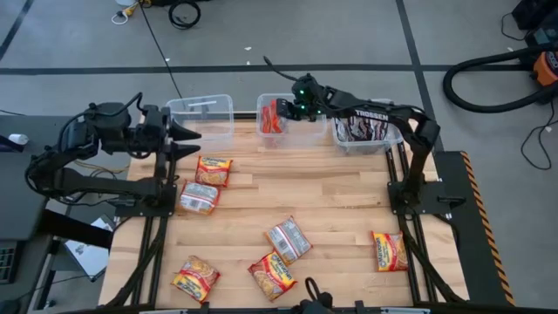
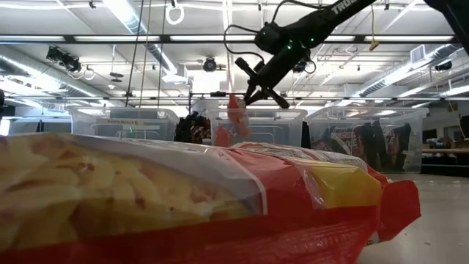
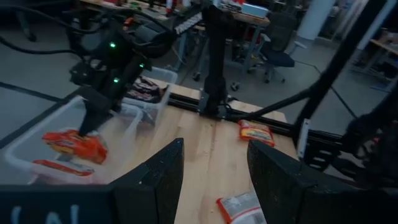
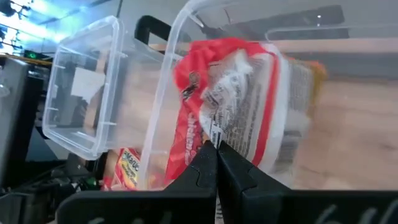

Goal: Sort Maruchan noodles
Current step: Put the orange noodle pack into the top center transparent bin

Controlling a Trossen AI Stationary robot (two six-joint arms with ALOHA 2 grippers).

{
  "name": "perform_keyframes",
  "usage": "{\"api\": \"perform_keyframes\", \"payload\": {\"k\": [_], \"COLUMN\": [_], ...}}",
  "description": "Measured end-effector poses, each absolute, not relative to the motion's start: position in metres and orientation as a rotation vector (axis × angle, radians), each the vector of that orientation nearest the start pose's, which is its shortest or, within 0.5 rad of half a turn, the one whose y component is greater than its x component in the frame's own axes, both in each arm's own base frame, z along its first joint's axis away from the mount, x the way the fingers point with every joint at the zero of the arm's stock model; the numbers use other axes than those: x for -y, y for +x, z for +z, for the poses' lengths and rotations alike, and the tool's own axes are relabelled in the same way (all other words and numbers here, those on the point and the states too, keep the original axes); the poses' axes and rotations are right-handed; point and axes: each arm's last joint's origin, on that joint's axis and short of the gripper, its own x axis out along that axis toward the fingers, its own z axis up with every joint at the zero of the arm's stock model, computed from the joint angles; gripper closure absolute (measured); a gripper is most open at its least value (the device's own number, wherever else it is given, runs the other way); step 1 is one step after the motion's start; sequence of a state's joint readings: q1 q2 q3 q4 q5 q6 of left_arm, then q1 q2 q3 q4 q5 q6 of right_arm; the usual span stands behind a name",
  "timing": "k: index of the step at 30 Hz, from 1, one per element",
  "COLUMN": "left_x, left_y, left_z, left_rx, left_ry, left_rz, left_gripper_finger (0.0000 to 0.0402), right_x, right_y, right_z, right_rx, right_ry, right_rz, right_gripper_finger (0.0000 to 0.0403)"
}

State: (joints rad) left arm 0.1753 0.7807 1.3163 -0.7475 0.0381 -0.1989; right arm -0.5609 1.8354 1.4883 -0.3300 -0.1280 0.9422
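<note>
Red packet (image 4: 233, 99) blurred above bin (image 4: 163, 118).

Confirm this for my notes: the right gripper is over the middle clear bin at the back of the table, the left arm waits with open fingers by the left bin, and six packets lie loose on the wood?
Yes: six packets lie loose on the table, as the high view shows. The right gripper is over the middle bin, and the left gripper waits open by the left bin.

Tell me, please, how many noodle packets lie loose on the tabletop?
6 packets: two at the left, one central, two at the front, one at the right. None looks hidden.
</note>
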Motion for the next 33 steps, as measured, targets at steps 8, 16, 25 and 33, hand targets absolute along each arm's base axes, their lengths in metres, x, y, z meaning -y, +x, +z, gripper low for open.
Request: {"api": "perform_keyframes", "payload": {"k": [8,16,25,33], "left_x": [-0.019,-0.019,-0.019,-0.019], "left_y": [0.107,0.107,0.107,0.107], "left_z": [0.445,0.445,0.445,0.444], "left_rx": [-0.197,-0.197,-0.205,-0.208], "left_ry": [-0.217,-0.216,-0.216,-0.214], "left_rz": [0.192,0.196,0.193,0.193], "left_gripper_finger": [0.0221,0.0221,0.0221,0.0221], "right_x": [0.230,0.233,0.236,0.236], "right_y": [0.353,0.362,0.364,0.364], "right_z": [0.259,0.234,0.220,0.220], "right_rx": [-0.414,-0.463,-0.492,-0.493], "right_ry": [1.135,1.149,1.143,1.135], "right_rz": [-0.727,-0.749,-0.789,-0.792], "right_gripper_finger": [0.0399,0.0399,0.0386,0.0337]}}
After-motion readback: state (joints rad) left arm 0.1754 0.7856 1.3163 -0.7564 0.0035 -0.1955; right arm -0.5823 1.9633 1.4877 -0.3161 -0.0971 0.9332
